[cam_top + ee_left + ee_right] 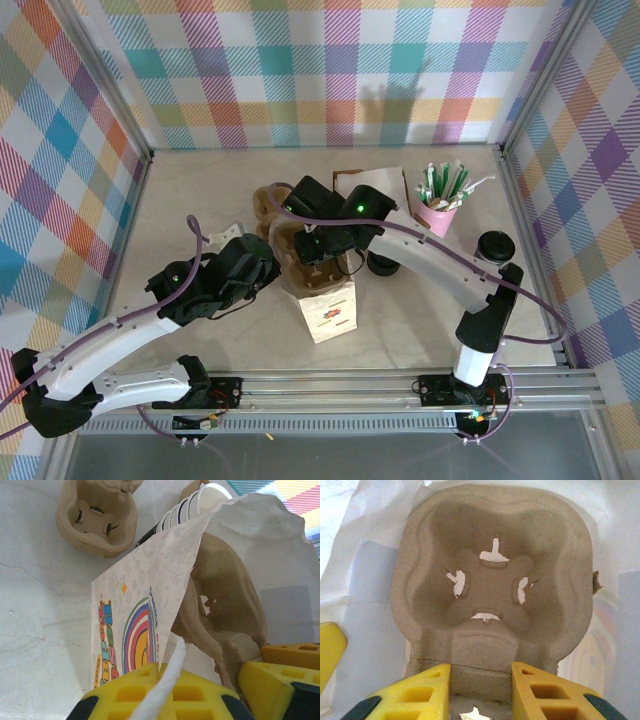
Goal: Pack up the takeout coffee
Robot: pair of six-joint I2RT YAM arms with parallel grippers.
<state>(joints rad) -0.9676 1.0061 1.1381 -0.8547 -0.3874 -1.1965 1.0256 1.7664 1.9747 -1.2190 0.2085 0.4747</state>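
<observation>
- Right gripper [481, 676] is part open over the middle of the cup carrier [495, 545], which sits inside the paper bag [328, 312] mid-table [190, 200].
- Left gripper [235, 674] has its fingers nearly together, pinching the bag's rim.
- Takeout coffee [495, 246], black lid up, stands near the table's right edge, well apart from the bag.

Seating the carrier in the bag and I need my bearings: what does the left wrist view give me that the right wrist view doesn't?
Left wrist extras: a spare carrier lying on the table, a nested stack of white cups, and the paper bag's rainbow-printed outer face. Right wrist extras: a straight look into the pulp carrier, its cup slot cut with a cross of slits, lying beneath the part-open right fingers. Shared: that pulp carrier sitting inside the white paper bag.
</observation>
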